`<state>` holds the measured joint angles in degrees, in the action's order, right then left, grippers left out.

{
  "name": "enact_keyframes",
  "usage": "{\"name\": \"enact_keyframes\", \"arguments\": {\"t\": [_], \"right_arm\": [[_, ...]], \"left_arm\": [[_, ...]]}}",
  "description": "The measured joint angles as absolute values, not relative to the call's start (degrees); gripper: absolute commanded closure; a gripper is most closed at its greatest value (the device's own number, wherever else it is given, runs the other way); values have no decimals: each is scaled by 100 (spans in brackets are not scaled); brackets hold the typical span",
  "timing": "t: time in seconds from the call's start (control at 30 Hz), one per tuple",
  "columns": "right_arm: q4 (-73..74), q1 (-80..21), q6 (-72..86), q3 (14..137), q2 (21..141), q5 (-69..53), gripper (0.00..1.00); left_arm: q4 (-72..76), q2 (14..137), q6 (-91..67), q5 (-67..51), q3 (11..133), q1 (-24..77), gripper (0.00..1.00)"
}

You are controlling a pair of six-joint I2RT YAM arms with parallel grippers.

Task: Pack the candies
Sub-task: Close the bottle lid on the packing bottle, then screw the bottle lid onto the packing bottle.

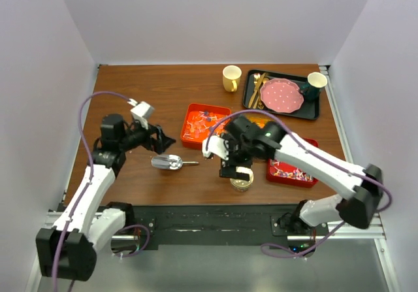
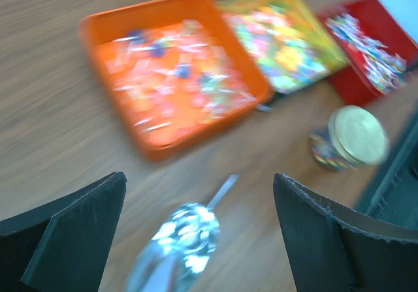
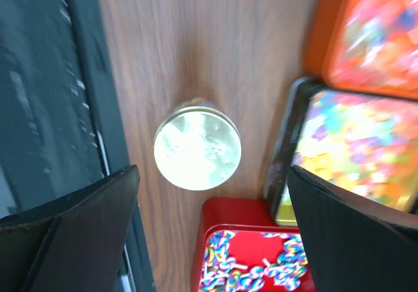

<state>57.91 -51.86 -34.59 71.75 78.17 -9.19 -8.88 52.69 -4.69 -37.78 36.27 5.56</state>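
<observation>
Right wrist view: my right gripper (image 3: 212,174) hangs over a gold-lidded jar (image 3: 197,147). The jaws are spread wide and grasp nothing, and each finger is well clear of the lid's rim.

The dark rail at the table's (image 1: 183,89) near edge runs just beside the jar on one side, leaving only a thin strip of bare wood there. On the jar's other side the candies (image 3: 366,142) lie in three trays:
- A red tray (image 3: 222,217) of white-pink-purple wrapped sweets (image 3: 248,266) has its corner just beside the jar.
- A yellow tray (image 3: 282,155) of glossy gummies is near the jar.
- An orange tray (image 3: 317,37) of orange-red sweets sits farther off.

In the top view, a metal scoop (image 1: 171,162) lies to the left of the jar with open wood between them. My left gripper (image 1: 162,138) is beyond the scoop, farther left of the jar, released and empty. The table stretches from the jar toward the far left wall.
</observation>
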Motion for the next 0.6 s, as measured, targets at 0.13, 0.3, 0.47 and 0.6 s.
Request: {"name": "enact_keyframes", "arguments": {"t": [0.13,0.3,0.47,0.6], "right_arm": [[5850,-4967,-3253,7384,7043,-1162,1],[5524,-3566,-2163,7391,6840,-1090,1],[5264,-2692,-1435,7456,7220,-827,1],[5103,-2585,-1236,7570,7286,-729,1]], "left_arm": [[-213,4980,-539,-3507,3092,2058,0],[628,4910,-469,-2749,2132,4121,0],[1752,5074,8,-1789,1280,5614,0],[3181,6158,366,-1135,952,6497,0]]}}
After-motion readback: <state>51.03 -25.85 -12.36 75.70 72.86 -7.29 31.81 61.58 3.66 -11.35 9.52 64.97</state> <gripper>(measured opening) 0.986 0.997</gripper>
